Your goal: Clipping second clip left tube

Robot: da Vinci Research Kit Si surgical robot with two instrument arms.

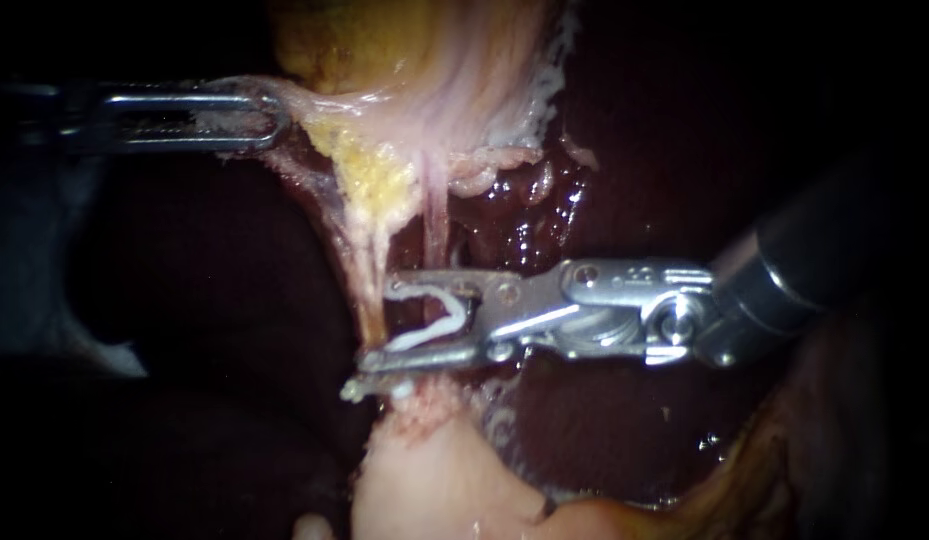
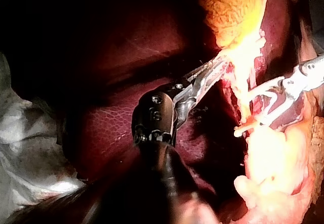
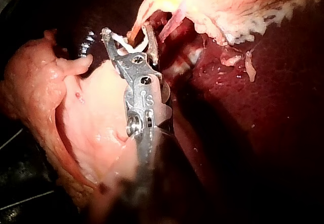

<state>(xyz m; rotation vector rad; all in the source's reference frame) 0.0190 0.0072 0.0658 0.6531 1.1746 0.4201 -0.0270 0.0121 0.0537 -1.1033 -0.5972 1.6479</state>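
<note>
My left instrument [image 1: 272, 116] pinches the gallbladder [image 1: 434, 70] at its edge. My right instrument [image 1: 384, 322] holds a white clip [image 1: 446, 310] between spread jaws. The clip seems to sit just right of the left tube [image 1: 361, 255].

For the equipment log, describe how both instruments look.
Left instrument: dark shaft, black wrist housing with screws, slim silver slotted end effector. Right instrument: thick dark-grey shaft, silver hinged wrist with round pins, broader silver end effector.
</note>
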